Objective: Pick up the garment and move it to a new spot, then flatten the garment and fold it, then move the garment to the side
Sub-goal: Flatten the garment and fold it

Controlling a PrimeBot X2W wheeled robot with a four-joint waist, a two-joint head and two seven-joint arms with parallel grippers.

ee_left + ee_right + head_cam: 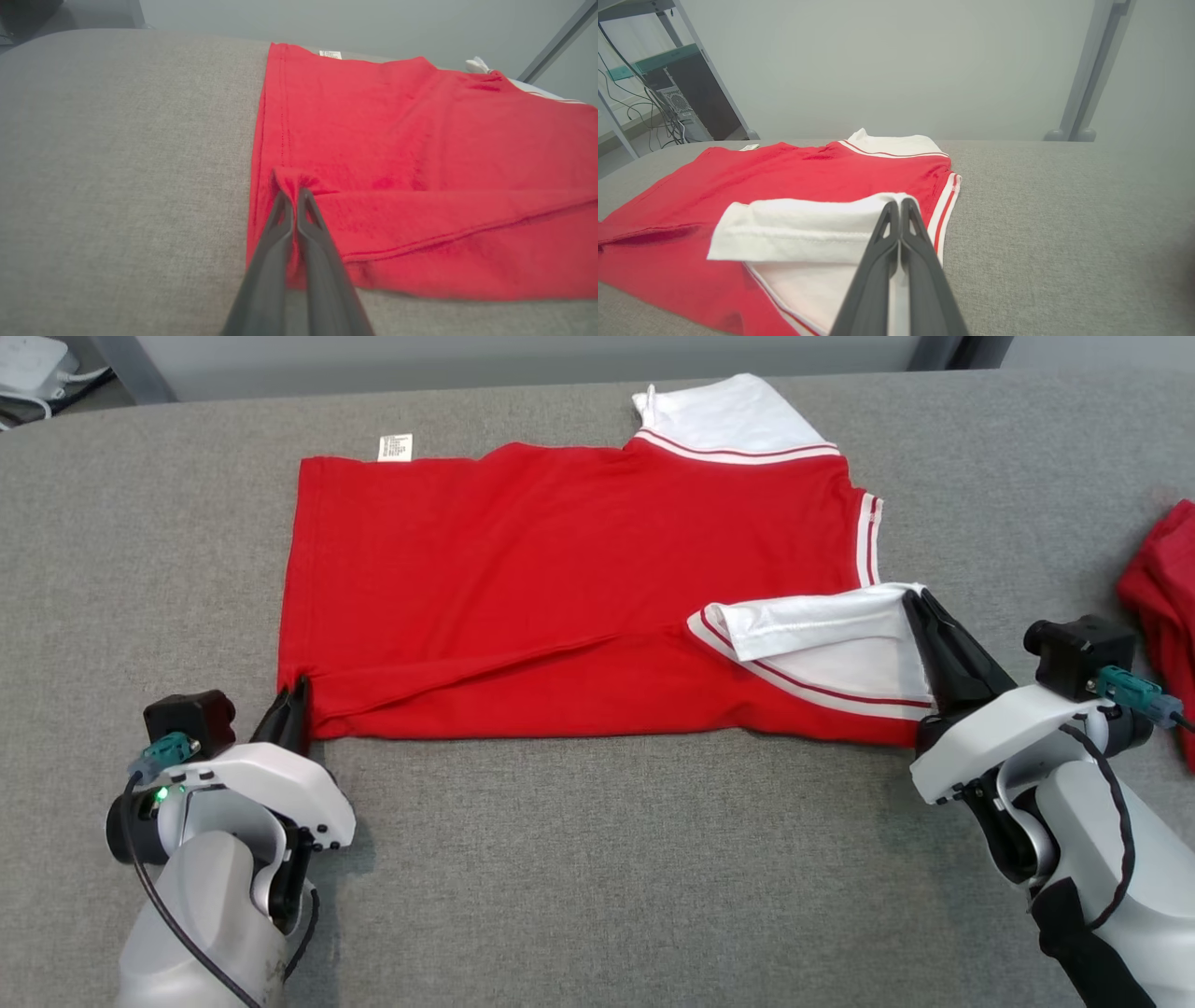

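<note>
The garment (523, 579) is a red shirt with white sleeves edged in red stripes. It lies almost flat on the grey bench (597, 877), with its near edge turned over in a long fold. A small white label (395, 447) sticks out at its far edge. Another red cloth (1162, 588) lies apart at the bench's right side. The left pincer (299, 689) is closed on the near left hem corner. The right pincer (913, 602) is closed on the near sleeve (822, 625), which is folded back over the red body.
</note>
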